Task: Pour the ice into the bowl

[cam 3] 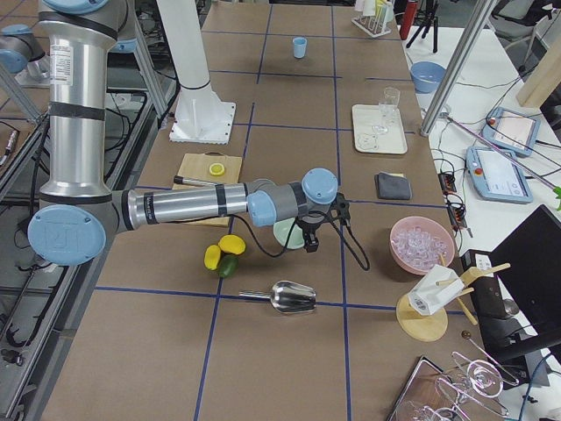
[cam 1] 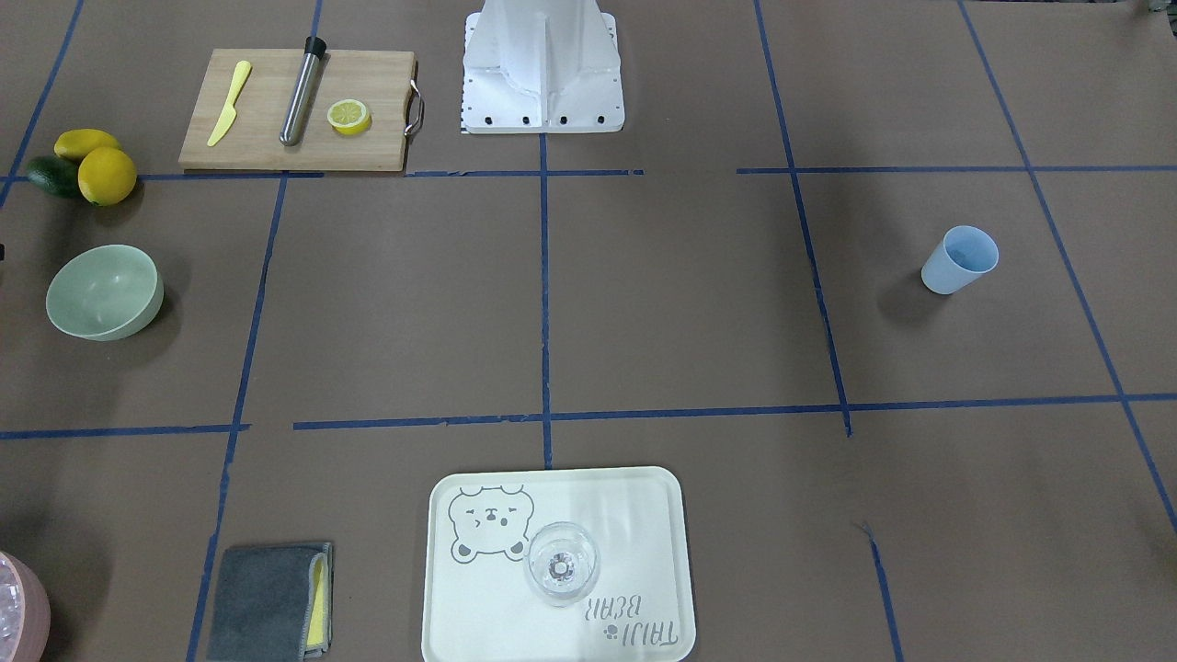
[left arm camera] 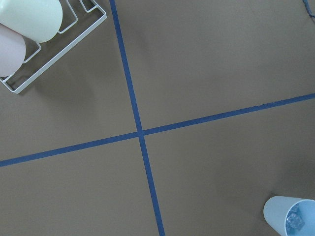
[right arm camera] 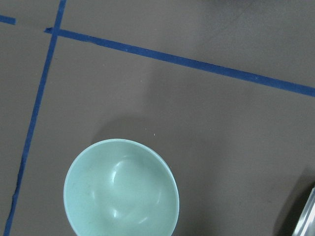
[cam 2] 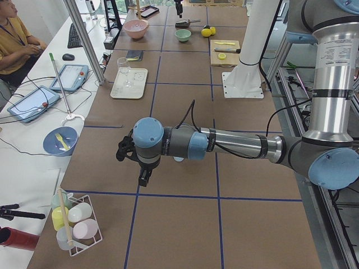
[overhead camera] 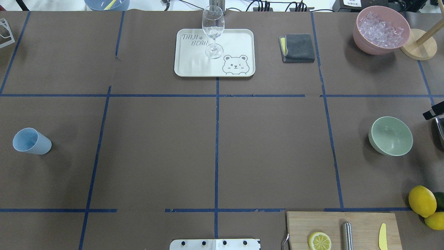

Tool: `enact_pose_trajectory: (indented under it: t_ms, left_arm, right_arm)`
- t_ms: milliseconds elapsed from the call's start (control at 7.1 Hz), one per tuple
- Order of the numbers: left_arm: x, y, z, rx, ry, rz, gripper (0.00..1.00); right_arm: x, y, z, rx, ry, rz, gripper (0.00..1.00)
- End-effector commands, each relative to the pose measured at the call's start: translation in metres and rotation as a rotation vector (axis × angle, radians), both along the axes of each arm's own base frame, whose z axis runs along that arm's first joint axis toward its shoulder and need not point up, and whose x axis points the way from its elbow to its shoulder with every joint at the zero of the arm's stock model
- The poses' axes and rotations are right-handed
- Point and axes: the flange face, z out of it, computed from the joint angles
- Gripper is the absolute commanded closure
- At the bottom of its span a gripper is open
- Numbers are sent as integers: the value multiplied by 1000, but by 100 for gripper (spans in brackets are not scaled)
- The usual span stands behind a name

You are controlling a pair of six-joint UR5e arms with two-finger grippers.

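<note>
The pale sage-green bowl (cam 1: 103, 292) stands empty on the brown table, also in the overhead view (overhead camera: 391, 136) and the right wrist view (right arm camera: 121, 189). The light blue cup (cam 1: 959, 259) stands upright at the other end (overhead camera: 32, 141). Clear ice cubes (left arm camera: 295, 221) lie in it in the left wrist view. My right gripper (cam 3: 311, 239) hovers just beside and above the bowl. Only a black edge of it shows in the overhead view (overhead camera: 433, 113). My left gripper (cam 2: 144, 178) hangs over the table near the cup. Both are open.
A pink bowl (overhead camera: 380, 29) full of ice stands at the far right. A metal scoop (cam 3: 289, 298) lies near the bowl. A tray (overhead camera: 239, 38) holds a wine glass (overhead camera: 213, 29). There is a grey cloth (overhead camera: 298, 48), a cutting board (cam 1: 267, 92), lemons (cam 1: 106, 175) and a cup rack (left arm camera: 59, 46).
</note>
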Motion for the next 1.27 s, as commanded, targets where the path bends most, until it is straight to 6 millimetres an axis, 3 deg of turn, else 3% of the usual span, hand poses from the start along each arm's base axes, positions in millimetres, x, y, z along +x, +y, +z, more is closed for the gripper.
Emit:
enact_pose_trajectory:
  t_ms: [0, 282, 563, 704, 1126]
  left_arm:
    - [1, -1, -3, 22, 0, 3, 0]
    - [2, -3, -6, 56, -3, 3, 0]
    - [2, -3, -7, 64, -4, 4, 0]
    - [2, -3, -7, 64, -4, 4, 0]
    - [3, -3, -8, 65, -2, 6, 0]
  right_arm:
    - [-38, 4, 19, -36, -3, 56, 0]
    - [-71, 11, 31, -59, 25, 53, 0]
    - [-91, 19, 45, -87, 38, 8, 5]
    - [-92, 19, 49, -95, 40, 6, 36]
    - [-91, 19, 49, -92, 42, 9, 100]
